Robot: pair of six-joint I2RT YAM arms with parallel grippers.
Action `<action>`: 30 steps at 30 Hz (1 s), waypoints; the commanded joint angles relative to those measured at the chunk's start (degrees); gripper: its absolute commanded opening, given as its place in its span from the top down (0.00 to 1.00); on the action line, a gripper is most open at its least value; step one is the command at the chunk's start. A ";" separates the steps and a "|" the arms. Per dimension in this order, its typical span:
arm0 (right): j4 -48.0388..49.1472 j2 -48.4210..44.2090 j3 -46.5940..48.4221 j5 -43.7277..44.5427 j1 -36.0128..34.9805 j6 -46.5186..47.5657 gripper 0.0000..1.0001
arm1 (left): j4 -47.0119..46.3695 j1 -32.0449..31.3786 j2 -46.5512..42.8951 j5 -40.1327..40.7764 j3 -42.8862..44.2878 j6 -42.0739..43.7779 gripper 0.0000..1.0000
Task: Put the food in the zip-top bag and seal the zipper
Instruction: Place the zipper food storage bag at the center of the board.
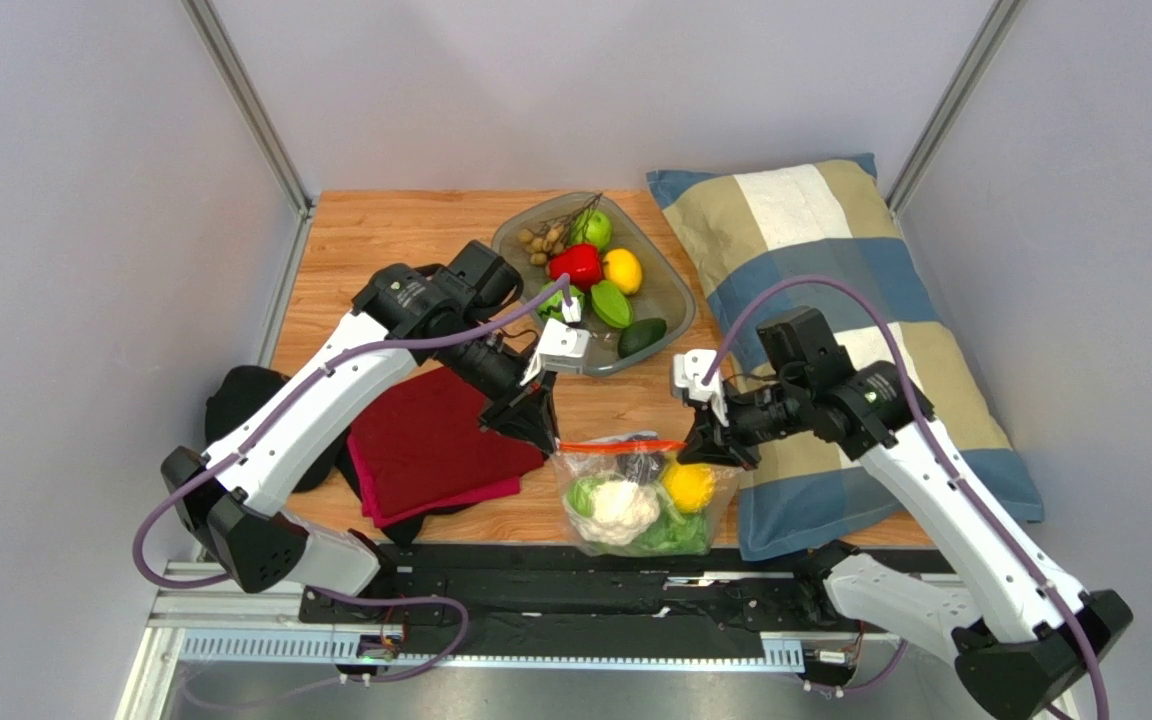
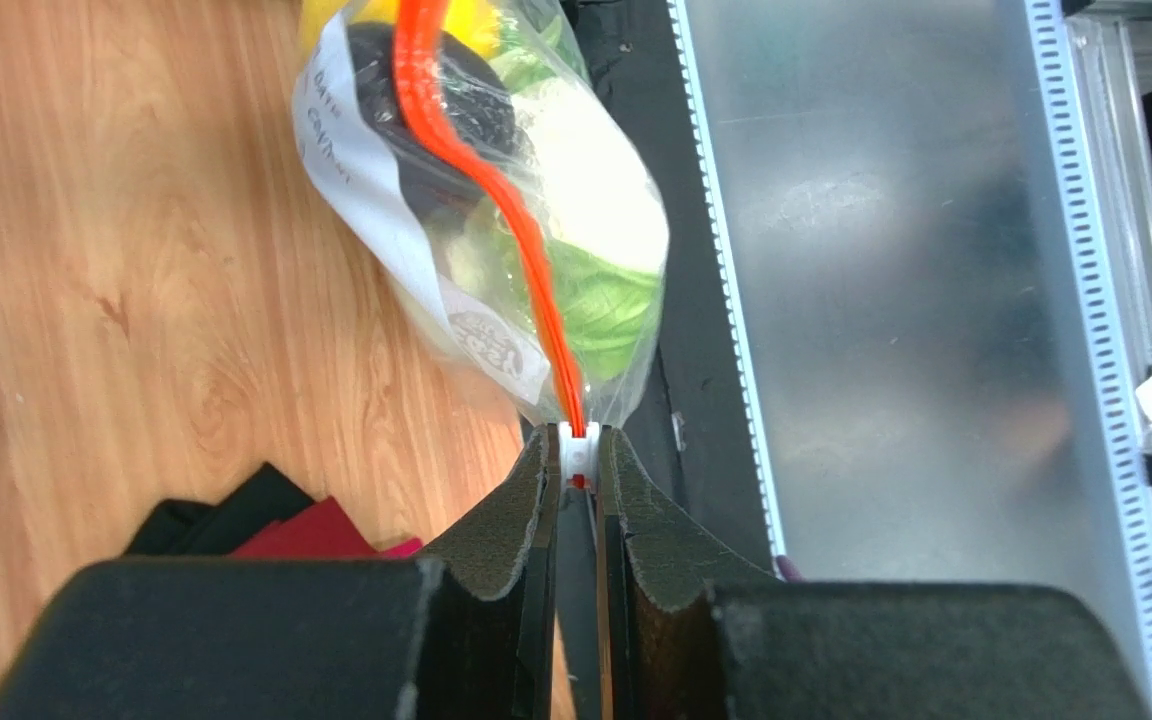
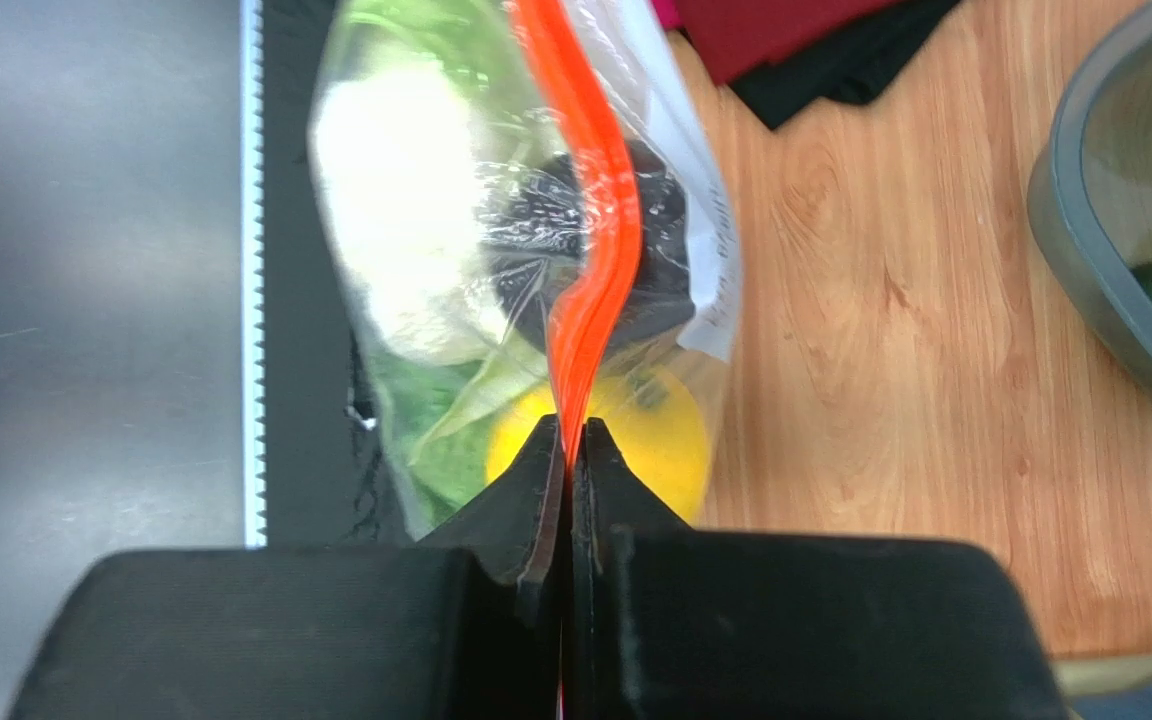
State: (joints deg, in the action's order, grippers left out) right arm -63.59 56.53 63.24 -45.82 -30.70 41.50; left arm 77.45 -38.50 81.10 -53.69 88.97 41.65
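The clear zip-top bag (image 1: 635,503) hangs near the table's front edge, stretched between both grippers. Inside it are the white cauliflower (image 1: 615,506), the green cabbage (image 1: 668,533) and the yellow fruit (image 1: 689,486). The red-orange zipper (image 1: 620,446) runs along the bag's top. My left gripper (image 2: 579,450) is shut on the small white slider at the zipper's (image 2: 485,165) left end. My right gripper (image 3: 569,443) is shut on the zipper (image 3: 597,255) at its right end, just above the yellow fruit (image 3: 672,428). In the top view the left gripper (image 1: 545,435) and the right gripper (image 1: 699,447) face each other.
A grey tray (image 1: 675,282) at the back holds a red pepper (image 1: 578,264), green fruits and other produce. A striped pillow (image 1: 838,300) lies on the right. A red cloth (image 1: 425,443) over a black one lies on the left. A black rail runs below the table's front edge.
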 commanded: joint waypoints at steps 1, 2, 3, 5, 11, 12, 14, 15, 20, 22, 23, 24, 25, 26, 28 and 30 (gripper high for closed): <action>6.37 7.08 0.21 6.00 1.59 3.67 1.00 | 2.55 0.44 2.99 1.03 0.06 -4.73 1.00; 8.03 8.93 1.35 6.27 2.30 3.94 1.00 | 1.66 1.14 3.97 2.00 0.15 -5.00 1.00; 8.83 10.51 1.88 6.19 3.01 4.21 1.00 | 0.09 3.24 4.67 4.27 -0.02 -6.13 1.00; 10.85 15.00 2.93 6.45 4.59 4.21 1.00 | -6.15 6.23 6.70 5.70 -1.08 -9.72 1.00; 21.83 24.66 2.76 8.90 5.12 -0.26 1.00 | -16.97 9.67 15.39 13.43 1.73 -12.47 1.00; 25.06 25.72 2.94 9.43 5.21 -3.15 1.00 | -17.94 9.67 16.62 14.92 2.34 -12.90 1.00; 26.84 28.35 3.46 10.31 5.74 -5.10 1.00 | -20.05 9.85 19.70 15.98 4.19 -13.09 1.00; 28.51 29.07 3.73 10.66 6.17 -6.85 1.00 | -20.75 9.94 20.58 17.38 4.63 -13.35 1.00; 32.83 32.23 5.57 12.60 7.32 -10.38 1.00 | -23.04 11.34 23.22 19.67 5.78 -13.70 1.00; 33.09 33.55 6.19 12.07 7.32 -12.30 1.00 | -23.31 12.31 23.31 20.64 6.13 -13.96 1.00; 33.27 33.90 6.71 11.99 7.32 -13.01 1.00 | -23.22 12.66 23.31 20.47 6.22 -13.79 1.00; 33.53 34.43 6.89 12.25 7.41 -13.80 1.00 | -23.05 13.18 23.14 20.64 6.39 -13.53 1.00; 33.88 34.69 6.98 12.86 7.32 -14.94 1.00 | -23.57 13.45 22.96 21.17 6.39 -13.52 1.00; 33.89 34.78 7.07 12.95 7.41 -15.30 1.00 | -23.83 13.71 22.88 21.43 6.48 -13.61 0.98; 33.80 34.26 6.98 13.21 7.41 -15.83 0.94 | -23.31 14.07 22.87 20.30 7.27 -13.96 0.86; 33.01 33.47 6.81 13.57 7.41 -16.01 0.78 | -22.26 14.07 22.44 17.41 7.80 -14.22 0.64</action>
State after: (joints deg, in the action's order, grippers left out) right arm -33.95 91.29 67.66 -32.93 -23.42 28.21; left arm 55.37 -24.93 105.16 -32.93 93.47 28.67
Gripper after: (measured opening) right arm 0.092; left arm 0.235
